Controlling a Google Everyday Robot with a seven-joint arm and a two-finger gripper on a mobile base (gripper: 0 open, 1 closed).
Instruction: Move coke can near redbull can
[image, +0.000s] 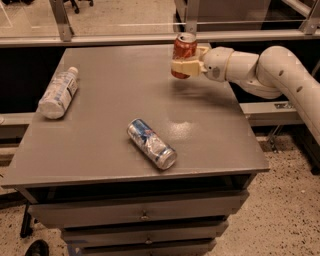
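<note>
The coke can (184, 50), red with a silver top, stands upright in my gripper (186, 66) over the far right part of the grey table (110, 95). The gripper's pale fingers (183, 68) are shut around the can's lower half, and the can looks lifted slightly off the tabletop. The redbull can (151, 143), silver and blue and dented, lies on its side near the table's front middle, well in front of and left of the gripper. My white arm (260, 70) reaches in from the right.
A clear plastic bottle (58, 92) with a white label lies on its side at the table's left edge. Drawers (140, 216) sit below the tabletop. A metal rail (150, 37) and glass partition run behind the table.
</note>
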